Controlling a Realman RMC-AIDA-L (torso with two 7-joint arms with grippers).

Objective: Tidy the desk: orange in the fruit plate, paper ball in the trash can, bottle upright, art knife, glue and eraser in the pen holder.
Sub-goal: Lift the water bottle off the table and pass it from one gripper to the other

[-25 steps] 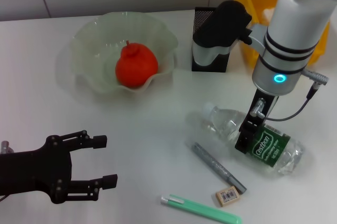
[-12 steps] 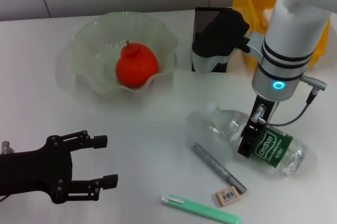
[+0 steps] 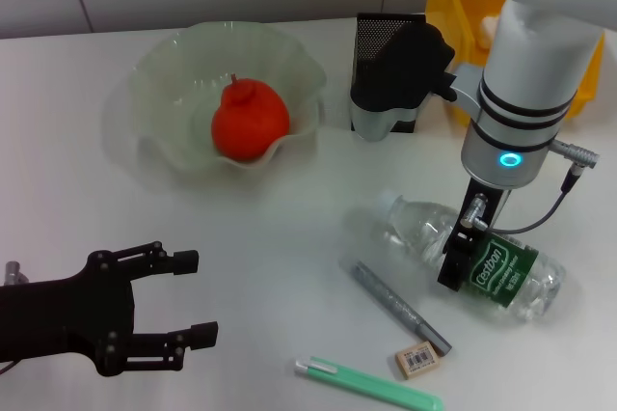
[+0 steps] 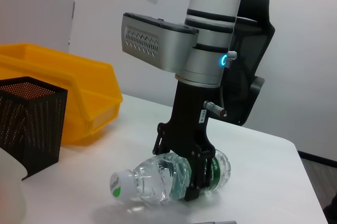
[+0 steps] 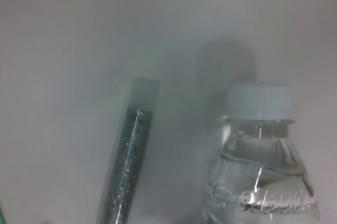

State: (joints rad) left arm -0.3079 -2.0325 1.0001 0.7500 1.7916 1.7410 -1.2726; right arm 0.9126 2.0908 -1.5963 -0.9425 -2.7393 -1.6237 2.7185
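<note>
Bottle (image 3: 463, 257) lies on its side near the desk's (image 3: 289, 228) right front part, and our right gripper (image 3: 461, 255) is clamped across its body by the green label (cap pointing toward the pen holder (image 3: 388, 71)). Our left gripper (image 3: 183, 297) hangs open at the front-left corner.

One orange (image 3: 250, 120) in one frilled glass fruit plate (image 3: 164, 73). One clear plastic bottle (image 3: 463, 256) (lying on its side). One grey glue stick (image 3: 398, 306), one green art knife (image 3: 366, 384), one small eraser (image 3: 418, 360). One black mesh pen holder (image 3: 369, 37). One yellow bin (image 3: 455, 15). Two grippers: left gripper (image 3: 183, 297), right gripper (image 3: 455, 259).
</note>
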